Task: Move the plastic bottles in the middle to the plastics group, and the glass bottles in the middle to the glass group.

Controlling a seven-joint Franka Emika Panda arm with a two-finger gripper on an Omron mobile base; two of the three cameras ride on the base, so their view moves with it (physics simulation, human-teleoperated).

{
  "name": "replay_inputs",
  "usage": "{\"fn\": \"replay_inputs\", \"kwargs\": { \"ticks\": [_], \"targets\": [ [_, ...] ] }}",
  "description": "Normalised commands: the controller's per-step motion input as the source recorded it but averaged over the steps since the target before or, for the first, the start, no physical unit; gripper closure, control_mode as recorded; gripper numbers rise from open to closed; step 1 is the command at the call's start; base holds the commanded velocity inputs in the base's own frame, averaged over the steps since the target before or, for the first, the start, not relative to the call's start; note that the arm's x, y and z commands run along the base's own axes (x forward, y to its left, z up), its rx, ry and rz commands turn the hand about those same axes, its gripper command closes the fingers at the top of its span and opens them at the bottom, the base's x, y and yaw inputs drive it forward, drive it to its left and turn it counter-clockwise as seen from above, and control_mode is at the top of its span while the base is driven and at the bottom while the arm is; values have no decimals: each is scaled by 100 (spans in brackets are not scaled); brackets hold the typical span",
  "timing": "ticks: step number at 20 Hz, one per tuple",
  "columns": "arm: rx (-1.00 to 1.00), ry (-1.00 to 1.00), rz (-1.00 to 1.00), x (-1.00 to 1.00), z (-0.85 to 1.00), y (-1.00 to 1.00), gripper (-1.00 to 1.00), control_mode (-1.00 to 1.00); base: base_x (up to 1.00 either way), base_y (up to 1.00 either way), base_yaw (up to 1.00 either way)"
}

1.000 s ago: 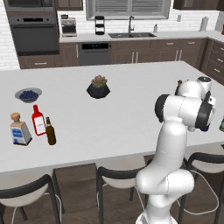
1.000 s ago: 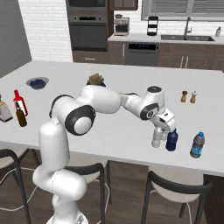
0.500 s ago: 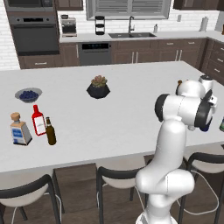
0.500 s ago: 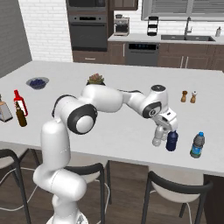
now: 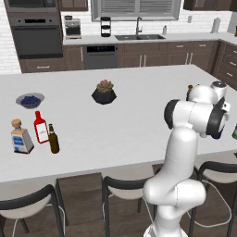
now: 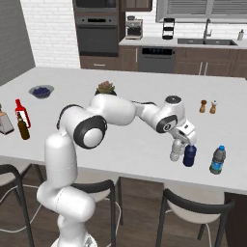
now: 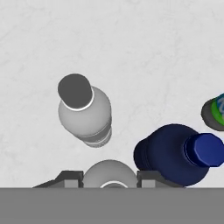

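Two jaws: narrowly apart, clamped on the clear bottle [image 6: 176, 152]
Gripper [image 6: 180, 147]: low over the bench [image 6: 120, 140]
Blue bottle [image 6: 189, 155]: just beside, upright

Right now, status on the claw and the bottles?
Claw closed on a clear bottle, low over the counter. Dark blue bottle standing close beside it, second whitish bottle upright nearby. Brown bottle already by the red bottle.

We observe the white arm extended forward and bent downward at the wrist. Its gripper [image 6: 179, 148] points down, jaws partly closed around a rounded object at six o'clock in the hand view.
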Motion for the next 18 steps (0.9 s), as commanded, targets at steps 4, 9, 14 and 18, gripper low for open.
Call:
{"fn": "replay_inputs", "kwargs": {
  "ticks": [4,9,14,18],
  "targets": [
    [-2,1,0,0,0,0,100,-100,0,0,0],
    [0,0,0,0,0,0,-100,-100,0,0,0],
    [0,0,0,0,0,0,-100,-100,0,0,0],
    [0,0,0,0,0,0,-100,-100,0,0,0]
  ]
}}
